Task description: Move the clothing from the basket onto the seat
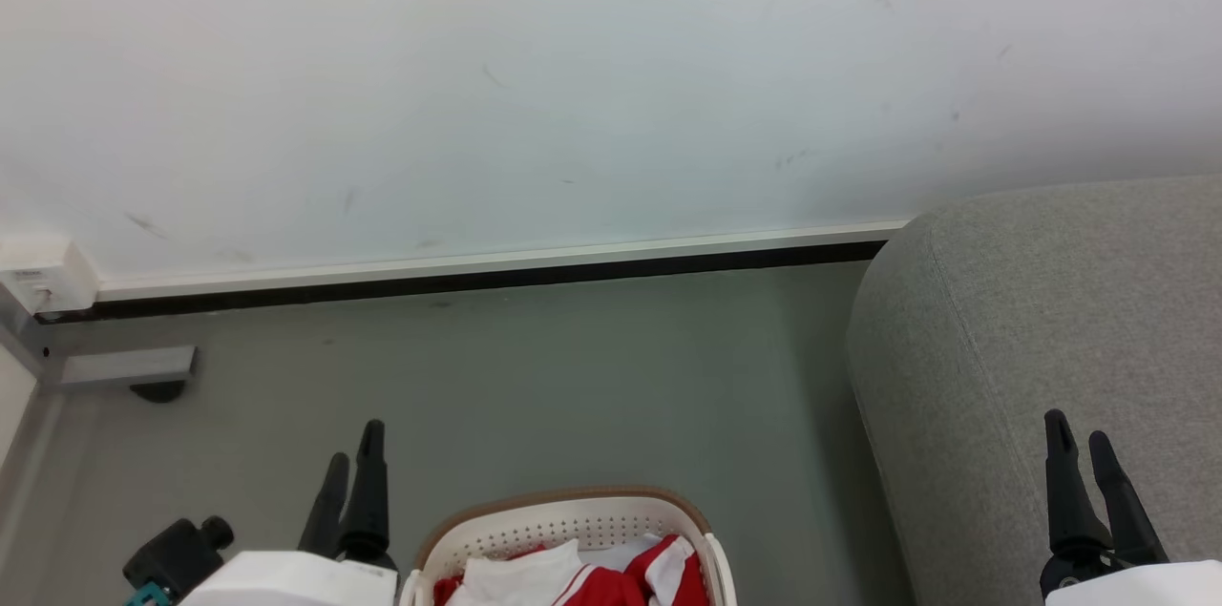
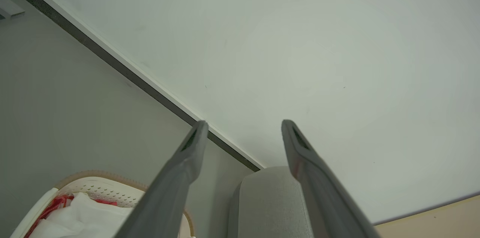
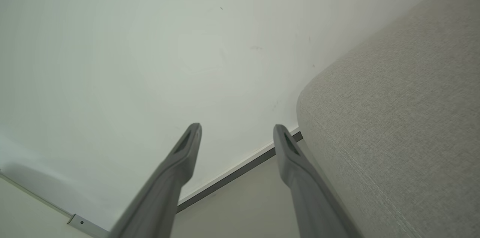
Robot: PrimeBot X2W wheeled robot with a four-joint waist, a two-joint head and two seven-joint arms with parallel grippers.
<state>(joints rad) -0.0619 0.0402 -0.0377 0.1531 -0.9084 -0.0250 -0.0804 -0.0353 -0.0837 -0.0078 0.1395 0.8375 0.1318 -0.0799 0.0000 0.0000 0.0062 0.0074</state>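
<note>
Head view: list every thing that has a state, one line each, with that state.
basket: upright on the floor, clothing inside.
clothing: heaped in the basket, ungripped.
seat: no clothing on the part in view.
left gripper: open, holding nothing, beside the basket.
right gripper: open, holding nothing, in front of the seat.

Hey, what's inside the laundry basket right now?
The laundry basket holds a heap of red and white clothing. Anything beneath the heap, and the basket's floor, is covered; the near part of the basket is out of frame.
</note>
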